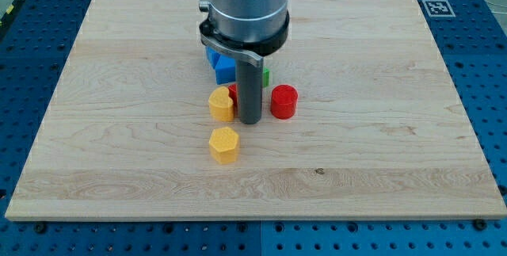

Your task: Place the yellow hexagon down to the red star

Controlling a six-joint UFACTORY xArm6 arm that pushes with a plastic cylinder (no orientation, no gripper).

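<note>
A yellow hexagon (224, 144) lies near the board's middle, toward the view's bottom. A second yellow block (221, 104) sits just above it. A red block (233, 93), mostly hidden by the rod, shows between that yellow block and the rod; its shape cannot be made out. My tip (250, 120) rests on the board right of the upper yellow block and up-right of the yellow hexagon, apart from the hexagon.
A red cylinder (283, 101) stands right of the rod. Blue blocks (223, 66) and a sliver of a green block (266, 74) sit behind the rod, partly hidden by the arm. The wooden board (119, 129) lies on a blue perforated table.
</note>
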